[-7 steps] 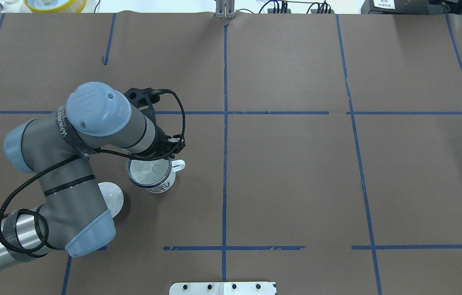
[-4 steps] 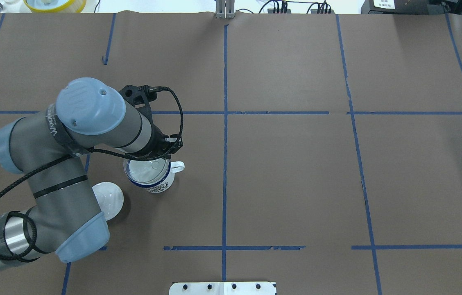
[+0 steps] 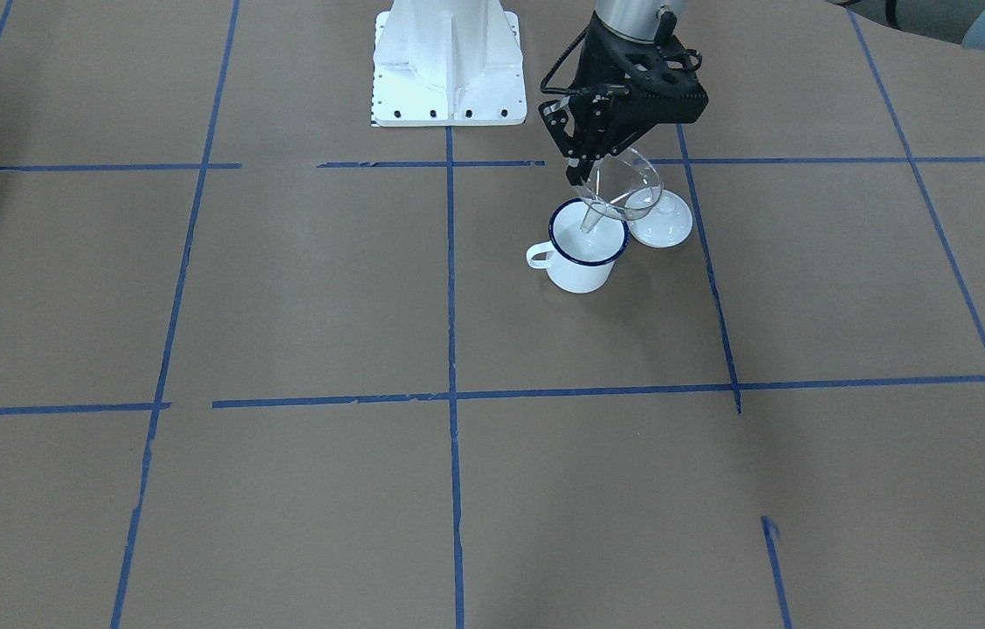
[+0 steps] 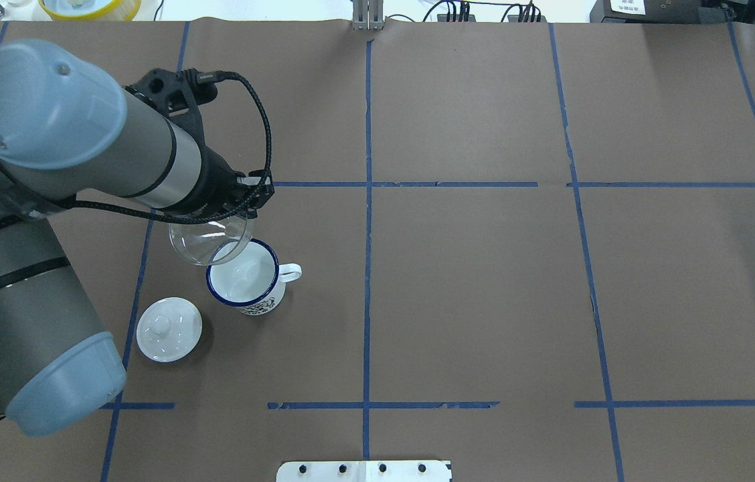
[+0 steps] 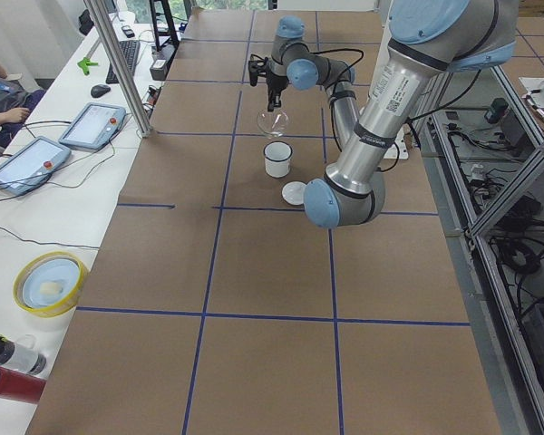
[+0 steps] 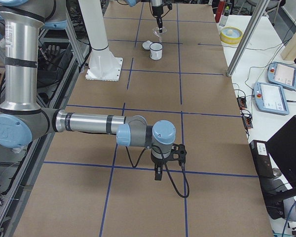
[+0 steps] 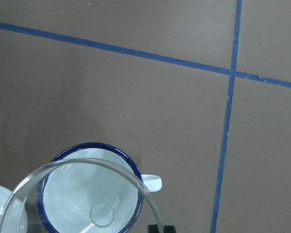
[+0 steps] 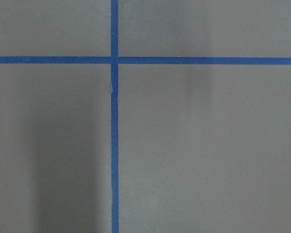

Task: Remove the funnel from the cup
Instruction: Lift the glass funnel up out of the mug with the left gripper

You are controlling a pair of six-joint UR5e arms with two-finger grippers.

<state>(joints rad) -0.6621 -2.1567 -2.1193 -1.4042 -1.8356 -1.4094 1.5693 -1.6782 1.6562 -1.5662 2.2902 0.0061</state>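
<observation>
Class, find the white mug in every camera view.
Front-facing: cup, upper half, right of centre.
Overhead: cup left of centre.
Exterior left: cup upper middle.
Exterior right: cup near top centre.
Left wrist: cup bottom left, below the funnel.
Right wrist: not in it.
Shared landmark: white lid beside the cup.

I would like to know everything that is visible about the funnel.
The funnel is small, clear and colourless, plastic by its look, with a wide round mouth and a short narrow stem. The left claw pinches its rim. It hangs tilted, stem over the cup, seemingly clear of it.
</observation>
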